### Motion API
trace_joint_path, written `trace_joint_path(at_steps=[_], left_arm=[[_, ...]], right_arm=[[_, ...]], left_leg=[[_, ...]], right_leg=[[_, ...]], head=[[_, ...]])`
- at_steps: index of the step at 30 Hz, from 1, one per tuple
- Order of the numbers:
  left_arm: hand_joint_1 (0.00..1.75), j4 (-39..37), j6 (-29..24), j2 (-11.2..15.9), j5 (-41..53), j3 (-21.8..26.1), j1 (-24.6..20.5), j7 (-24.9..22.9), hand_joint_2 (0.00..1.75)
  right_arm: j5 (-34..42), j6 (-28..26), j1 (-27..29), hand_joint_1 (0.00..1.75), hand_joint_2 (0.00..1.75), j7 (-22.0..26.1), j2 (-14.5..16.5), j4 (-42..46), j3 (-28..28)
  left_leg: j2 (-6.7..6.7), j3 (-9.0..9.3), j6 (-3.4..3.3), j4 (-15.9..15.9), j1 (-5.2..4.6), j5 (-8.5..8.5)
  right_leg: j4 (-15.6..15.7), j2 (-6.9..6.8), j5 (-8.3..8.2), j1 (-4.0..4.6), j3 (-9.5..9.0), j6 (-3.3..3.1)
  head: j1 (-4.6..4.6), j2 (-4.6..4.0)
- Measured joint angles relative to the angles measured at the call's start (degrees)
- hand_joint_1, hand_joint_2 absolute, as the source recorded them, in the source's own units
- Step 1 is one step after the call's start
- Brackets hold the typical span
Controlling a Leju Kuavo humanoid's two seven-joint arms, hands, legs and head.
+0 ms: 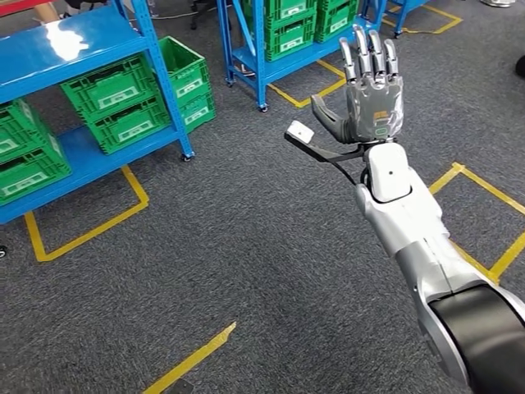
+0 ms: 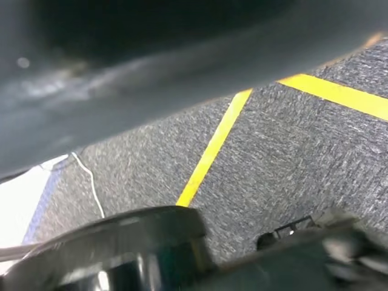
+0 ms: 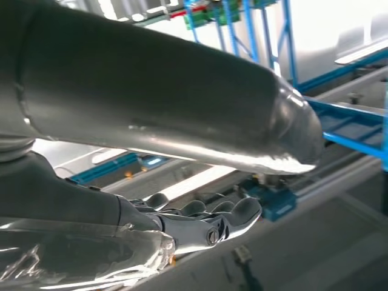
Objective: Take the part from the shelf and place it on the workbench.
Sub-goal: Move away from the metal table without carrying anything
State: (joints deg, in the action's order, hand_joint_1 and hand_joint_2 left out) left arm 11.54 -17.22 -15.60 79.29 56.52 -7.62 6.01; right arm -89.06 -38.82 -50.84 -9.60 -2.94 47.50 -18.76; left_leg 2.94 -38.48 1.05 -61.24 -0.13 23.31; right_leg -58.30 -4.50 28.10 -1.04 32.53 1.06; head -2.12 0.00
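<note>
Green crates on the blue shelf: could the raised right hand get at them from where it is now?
Probably not yet. The right hand is open over bare carpet, and the green crates on the blue shelf sit well off to its left.

Green crates (image 1: 115, 103) on blue shelves (image 1: 93, 152); grey carpet (image 1: 248, 246), yellow lines (image 1: 80, 234).

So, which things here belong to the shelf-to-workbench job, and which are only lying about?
Job:
- silver right hand, raised with fingers spread, holding nothing
- blue metal shelf
- green slotted plastic crates on it; no part can be made out

Lying about:
- yellow floor tape
- grey carpet
</note>
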Motion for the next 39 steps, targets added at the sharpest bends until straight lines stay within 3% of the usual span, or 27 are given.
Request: trace_joint_path(at_steps=[2,4,6,8,10,11,12,13,15,17,19,21,23,25,26,27,28,30,32,34,36,37,39], left_arm=[[0.0,0.0,0.0,0.0,0.0,0.0,-0.1,0.0,0.0],[0.0,0.0,0.0,0.0,0.0,0.0,0.0,0.0,0.0],[0.0,0.0,-0.1,0.0,0.0,0.0,0.1,0.0,0.0],[0.0,0.0,-0.1,0.0,0.0,0.0,-0.1,0.0,0.0],[0.0,0.0,-0.1,-0.1,0.0,0.0,-0.2,0.0,0.0],[0.0,0.0,-0.1,-0.1,0.0,0.0,-0.1,0.0,0.0],[0.0,0.0,0.0,-0.1,0.0,0.0,0.0,0.0,0.0],[0.0,0.0,0.0,-0.1,0.0,0.0,0.0,0.0,0.0],[0.0,0.0,0.0,-0.1,0.0,0.0,0.0,0.0,0.0],[0.0,0.0,0.0,-0.1,0.0,0.0,-0.1,0.0,0.0],[0.0,0.0,0.0,-0.1,0.0,0.1,0.1,0.0,0.0],[0.0,0.0,0.0,0.0,0.0,0.2,0.3,0.0,0.0],[0.0,0.0,-0.1,0.0,-0.1,0.2,0.1,0.0,0.0],[0.0,0.0,0.0,0.0,-0.1,0.2,0.1,0.0,0.0],[0.0,0.0,0.0,0.0,-0.1,0.2,0.1,0.0,0.0],[0.0,0.0,0.0,0.0,-0.1,0.2,0.1,0.0,0.0],[0.0,0.0,0.0,0.0,-0.1,0.2,0.2,0.0,0.0],[0.0,0.0,0.0,0.0,-0.1,0.3,0.1,0.0,0.0],[0.0,0.0,0.0,0.0,-0.1,0.3,0.0,0.0,0.0],[0.0,0.0,0.0,0.0,-0.1,0.3,0.1,0.0,0.0],[0.0,0.0,0.0,0.0,-0.1,0.3,0.2,0.0,0.0],[0.0,0.0,0.0,0.0,-0.1,0.4,0.1,0.0,0.0],[0.0,0.0,0.0,0.0,-0.1,0.5,-0.1,0.0,0.0]], right_arm=[[0.0,0.0,-0.1,0.0,0.0,0.0,0.0,0.0,0.0],[-0.1,0.0,-0.1,0.0,0.0,0.1,0.1,0.1,0.0],[-0.1,0.0,-0.1,0.0,0.0,0.0,0.2,0.2,0.0],[-0.1,0.0,0.0,0.0,0.0,0.0,0.2,0.3,0.1],[-0.1,0.0,0.5,0.0,0.0,0.0,0.1,0.3,0.1],[-0.2,0.0,0.7,0.0,0.0,0.0,0.1,0.2,0.1],[-0.3,0.0,0.9,0.0,0.0,0.0,0.1,0.2,0.1],[-0.3,0.0,0.9,0.0,0.0,0.0,0.1,0.3,0.1],[-0.5,0.0,0.9,0.0,0.0,0.0,0.1,0.3,0.1],[-0.6,0.0,0.9,0.0,0.0,0.0,0.1,0.3,0.1],[-0.6,0.0,0.9,0.0,0.0,0.0,0.1,0.4,0.0],[-0.6,0.0,0.7,0.0,0.0,0.0,0.2,0.5,-0.1],[-0.7,0.0,0.5,0.0,0.0,0.0,0.3,0.5,-0.1],[-0.7,0.0,0.6,0.0,0.0,0.1,0.3,0.5,-0.1],[-0.7,0.0,0.6,0.0,0.0,0.1,0.3,0.5,-0.1],[-0.7,0.0,0.6,0.0,0.0,0.1,0.3,0.5,-0.1],[-0.7,0.0,0.6,0.0,0.0,0.1,0.3,0.5,-0.1],[-0.7,0.0,0.4,0.0,0.0,0.1,0.2,0.6,-0.1],[-0.5,0.0,0.3,0.0,0.0,0.1,0.2,0.6,0.0],[-0.4,0.1,0.3,0.0,0.0,0.2,0.3,0.6,-0.1],[-0.2,0.1,0.2,0.0,0.0,0.4,0.4,0.6,-0.1],[-0.2,0.1,0.2,0.0,0.0,0.5,0.4,0.6,0.0],[0.4,0.1,0.4,0.0,0.0,0.7,0.4,0.5,0.1]], left_leg=[[1.09,1.43,-0.72,2.9,-0.57,-0.2],[-0.19,1.61,-1.45,3.4,-0.55,-0.27],[-1.53,2.14,-2.18,4.0,-0.29,-0.5],[-2.89,2.41,-2.7,4.3,-0.15,-0.54],[-4.54,2.47,-2.93,4.3,-0.18,-0.47],[-5.44,2.52,-2.93,4.2,-0.18,-0.44],[-6.34,2.61,-2.87,4.2,-0.16,-0.38],[-7.21,2.69,-2.71,4.0,-0.12,-0.27],[-8.77,2.6,-2.19,3.6,-0.06,0.04],[-10.14,2.06,-1.48,3.2,0.14,0.06],[-11.04,1.6,-0.79,3.2,0.43,-0.08],[-8.62,0.86,-0.23,1.7,0.27,0.94],[-4.85,-1.95,0.2,-4.2,0.15,3.89],[-3.6,-5.75,0.41,-11.4,0.4,6.51],[-3.48,-6.68,0.43,-13.0,0.47,6.56],[-3.4,-6.45,0.37,-12.4,0.49,5.54],[-3.03,-5.02,0.22,-9.6,0.45,3.7],[-0.57,-0.78,-0.37,-1.8,-0.09,0.41],[1.36,1.48,-1.05,2.4,-0.76,-0.28],[0.62,1.65,-1.71,3.0,-0.98,-0.06],[-0.56,2.03,-2.43,3.6,-0.78,-0.25],[-1.02,2.26,-2.78,3.8,-0.61,-0.35],[-1.94,2.36,-3.23,3.9,-0.51,-0.28]], right_leg=[[0.1,-1.24,0.43,0.33,-0.38,0.57],[0.4,-2.1,0.8,0.26,-0.76,1.14],[-1.6,-0.01,2.36,0.01,-0.03,1.5],[-8.3,3.24,5.45,-0.11,3.35,1.62],[-15.0,4.33,7.27,-0.09,7.4,1.74],[-15.8,4.46,6.62,-0.11,8.38,1.78],[-14.3,4.58,4.86,-0.16,8.28,1.77],[-10.9,5.06,2.33,-0.28,7.13,1.8],[-3.5,7.69,-1.11,-0.74,4.07,1.82],[-0.6,9.35,-1.51,-0.84,2.5,1.64],[-0.4,8.29,-1.52,-0.62,2.16,1.1],[-0.2,6.93,-1.53,-0.62,1.76,0.32],[0.0,5.44,-1.34,-0.47,1.35,-0.33],[0.0,3.83,-1.08,-0.2,1.14,-0.61],[-0.1,3.04,-0.94,-0.11,1.04,-0.65],[-0.1,2.28,-0.8,-0.06,0.89,-0.64],[-0.1,1.55,-0.61,-0.01,0.65,-0.59],[-0.1,0.21,-0.11,0.19,0.13,-0.29],[-0.1,-0.93,0.37,0.49,-0.22,0.22],[0.1,-1.98,0.67,0.52,-0.57,0.8],[-1.0,-0.43,1.75,0.21,-0.21,1.27],[-3.1,1.14,2.94,0.07,0.83,1.42],[-10.5,3.81,6.0,-0.03,4.78,1.54]], head=[[0.12,0.0],[0.2,0.0],[0.38,-0.01],[0.65,0.0],[0.82,0.0],[0.87,0.0],[0.9,0.0],[0.91,0.0],[0.87,0.0],[0.85,0.0],[0.88,0.0],[0.54,0.0],[0.14,-0.01],[0.07,-0.01],[0.06,-0.01],[0.05,0.0],[0.06,0.0],[0.04,0.0],[0.17,0.0],[0.29,0.0],[0.38,-0.01],[0.49,-0.01],[0.68,0.0]])
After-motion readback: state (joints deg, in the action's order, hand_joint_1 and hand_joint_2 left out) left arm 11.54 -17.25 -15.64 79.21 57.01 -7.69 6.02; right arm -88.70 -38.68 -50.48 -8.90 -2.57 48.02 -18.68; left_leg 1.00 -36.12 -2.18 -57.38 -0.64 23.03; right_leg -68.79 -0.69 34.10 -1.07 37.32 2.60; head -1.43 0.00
